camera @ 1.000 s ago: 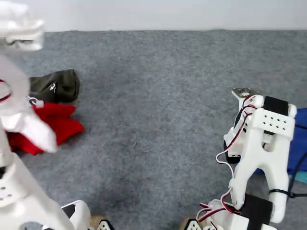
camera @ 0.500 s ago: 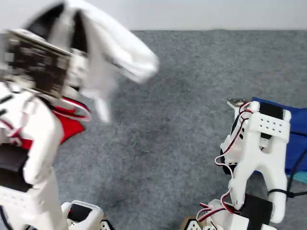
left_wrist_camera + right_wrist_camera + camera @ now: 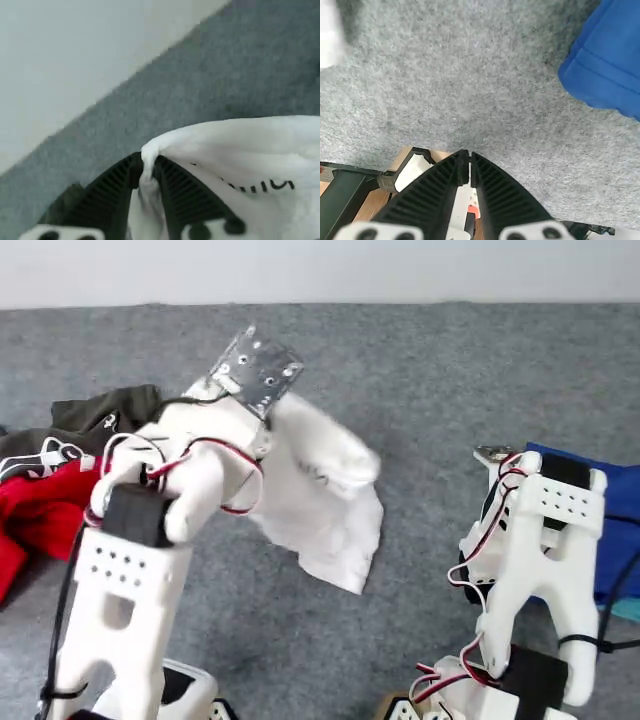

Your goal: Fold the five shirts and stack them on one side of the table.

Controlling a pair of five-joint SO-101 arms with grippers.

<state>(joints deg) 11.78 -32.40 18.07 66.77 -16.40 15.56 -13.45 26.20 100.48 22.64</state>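
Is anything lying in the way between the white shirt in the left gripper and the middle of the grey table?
Nothing visible does. The left gripper is shut on the white shirt above the middle. The red shirt and dark green shirt lie at one side, the blue shirt at the other.

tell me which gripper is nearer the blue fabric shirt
Right. The right gripper sits shut just beside the blue fabric shirt; the left gripper is far across, shut on the crumpled white shirt.

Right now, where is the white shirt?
In the high view the white shirt is mid-table, pinched by the left gripper, between the red shirt at left and the blue shirt at right.
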